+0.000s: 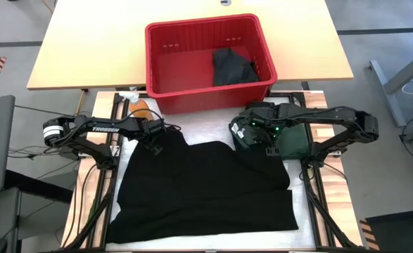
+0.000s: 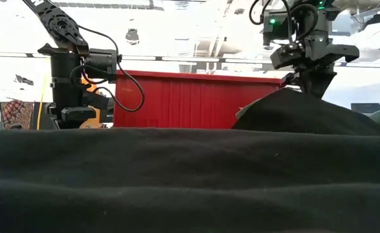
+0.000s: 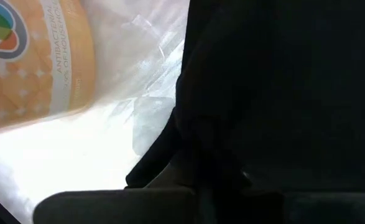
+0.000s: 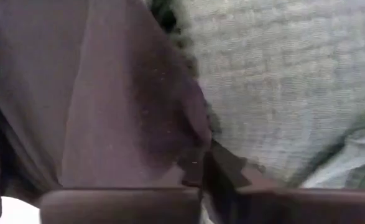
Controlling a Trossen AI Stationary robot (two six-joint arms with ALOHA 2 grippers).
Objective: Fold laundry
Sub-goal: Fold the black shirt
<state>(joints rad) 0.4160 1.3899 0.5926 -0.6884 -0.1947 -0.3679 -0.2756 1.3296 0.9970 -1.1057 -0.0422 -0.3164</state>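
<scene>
A black garment (image 1: 199, 186) lies spread flat over the middle of the table. My left gripper (image 1: 153, 145) is at its far left corner and points down, shut on the cloth. My right gripper (image 1: 268, 149) is at the far right corner, also shut on the cloth, and that corner stands up in a peak (image 2: 293, 107) under it. A dark green garment (image 1: 290, 140) lies folded on the table under my right arm. Another dark garment (image 1: 231, 67) lies in the red bin (image 1: 192, 35). My left gripper pinches the black garment's far left edge (image 3: 191, 152) between its two fingers, coming from above. The cloth around it lies on the table. How many layers it has I cannot tell. My right gripper pinches a fold (image 4: 191, 146) at the black garment's far right corner between its two fingers, from above, pointing down. The corner is drawn up into a peak (image 2: 287, 103) off the table, while the rest of the garment lies flat.
The red bin stands at the table's far edge, just beyond both grippers. An orange bottle (image 3: 33, 56) lies on white plastic (image 3: 126, 93) beside my left gripper. The green garment (image 4: 281, 81) lies close to my right gripper.
</scene>
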